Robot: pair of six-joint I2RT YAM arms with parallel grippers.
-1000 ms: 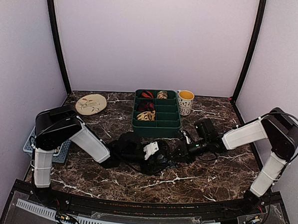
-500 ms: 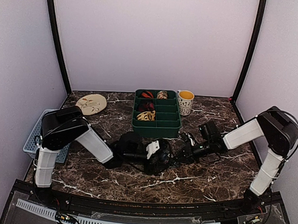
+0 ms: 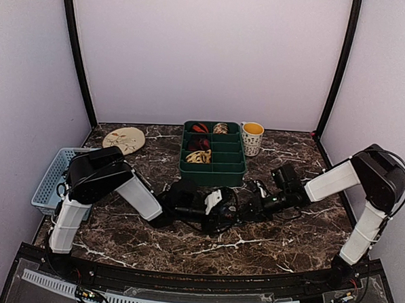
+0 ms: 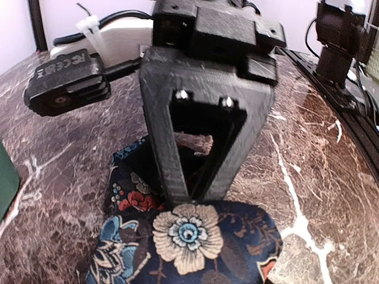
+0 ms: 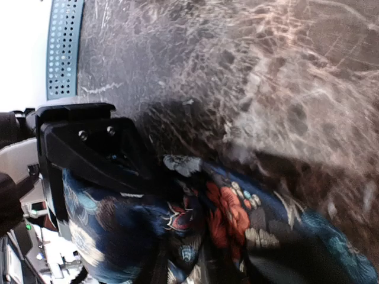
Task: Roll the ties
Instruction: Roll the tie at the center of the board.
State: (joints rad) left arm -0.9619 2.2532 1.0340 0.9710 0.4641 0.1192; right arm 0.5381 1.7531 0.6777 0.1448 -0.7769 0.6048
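Observation:
A dark navy tie with cream, red and blue flowers [image 4: 186, 234] lies bunched on the marble table between my two grippers; it also fills the lower right wrist view [image 5: 237, 219]. My right gripper [image 4: 189, 200] faces the left wrist camera, its fingers pinched together on the tie's fold. My left gripper [image 5: 159, 180] shows in the right wrist view with its fingers closed into the fabric. From above, the left gripper [image 3: 225, 206] and the right gripper [image 3: 245, 209] meet tip to tip at mid-table. The tie is mostly hidden there. Rolled red-black [image 3: 199, 128], tan [image 3: 221, 128] and yellow-cream [image 3: 198, 156] ties sit in a tray.
The green divided tray [image 3: 229, 168] stands behind the grippers. A white cup with a yellow inside [image 3: 252, 138] stands at its right. A patterned plate [image 3: 123, 140] lies at the back left. A blue basket [image 3: 52, 177] stands at the left edge, behind the left arm.
The left arm has swung right and forward, uncovering more of the blue basket. Both grippers have shifted slightly right together, still joined at the tie.

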